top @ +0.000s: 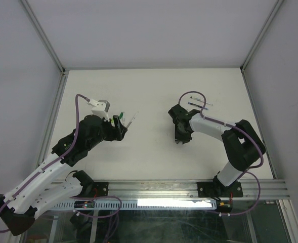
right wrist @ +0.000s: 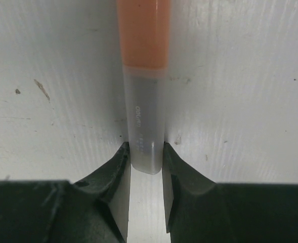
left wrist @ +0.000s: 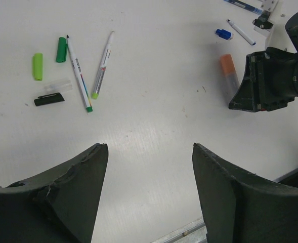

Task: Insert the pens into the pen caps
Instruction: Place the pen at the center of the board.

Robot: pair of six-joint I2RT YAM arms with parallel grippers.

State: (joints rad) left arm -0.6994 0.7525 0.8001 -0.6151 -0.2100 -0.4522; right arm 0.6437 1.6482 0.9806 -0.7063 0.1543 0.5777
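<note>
My right gripper (right wrist: 146,148) is opening around the end of a pale grey marker (right wrist: 143,121) with an orange end (right wrist: 142,35), which lies flat on the table; it also shows in the left wrist view (left wrist: 229,75). My left gripper (left wrist: 150,147) is open and empty above bare table. Beyond it lie two white markers (left wrist: 79,73) (left wrist: 102,65), a lime green cap (left wrist: 37,66), a dark green cap (left wrist: 61,49), a black cap (left wrist: 49,99) and a clear cap (left wrist: 57,86). A blue cap (left wrist: 222,34) and a slim pen (left wrist: 241,32) lie near the right gripper (top: 181,134).
The white table (top: 154,91) is walled at the back and sides. Another blue pen (left wrist: 245,6) lies at the far right, and dark pens show in the top view (top: 199,105). The left gripper (top: 119,126) sits beside the marker group (top: 131,120).
</note>
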